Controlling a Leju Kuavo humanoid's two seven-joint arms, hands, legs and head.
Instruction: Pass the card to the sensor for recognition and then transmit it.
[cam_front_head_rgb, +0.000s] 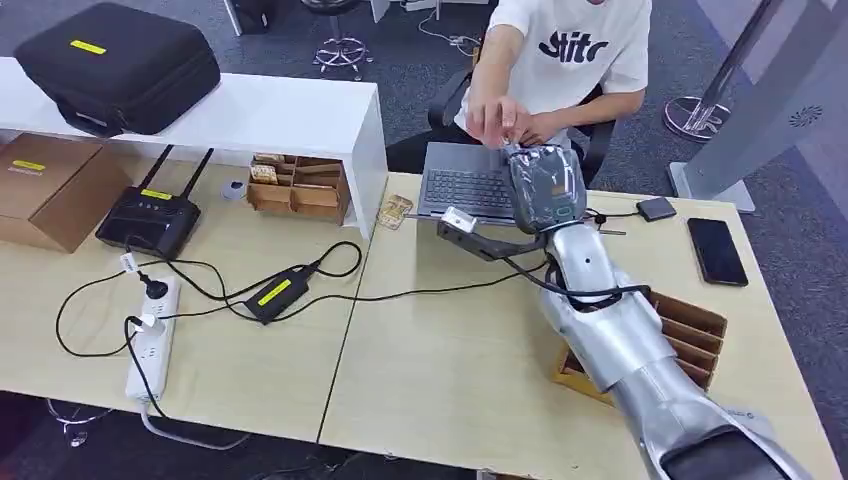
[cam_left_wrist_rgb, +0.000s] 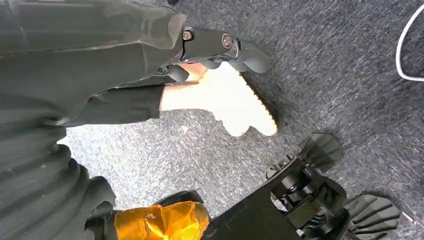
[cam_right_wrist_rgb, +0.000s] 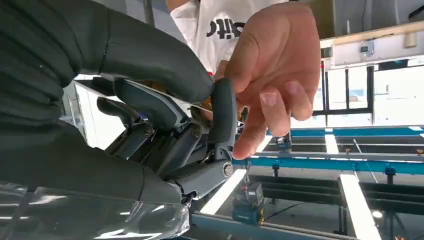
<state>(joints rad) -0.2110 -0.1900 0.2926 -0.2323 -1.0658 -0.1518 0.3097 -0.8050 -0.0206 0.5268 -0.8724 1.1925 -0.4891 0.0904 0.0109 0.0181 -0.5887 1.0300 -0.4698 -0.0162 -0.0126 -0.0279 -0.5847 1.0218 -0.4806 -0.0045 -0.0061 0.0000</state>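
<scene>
The right hand (cam_front_head_rgb: 545, 180) is reaching to the person's hand (cam_front_head_rgb: 497, 118) in the upper middle of the frame. Its fingers (cam_right_wrist_rgb: 222, 115) are pinching a thin card (cam_right_wrist_rgb: 165, 97), which the person is taking. The handover seems almost finished; release is left.

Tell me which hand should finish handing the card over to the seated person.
Right. The robot's right hand is raised over the grey laptop, meeting the person's hand, with a thin card edge seemingly between its fingers. The left hand hangs over the grey carpet.
</scene>
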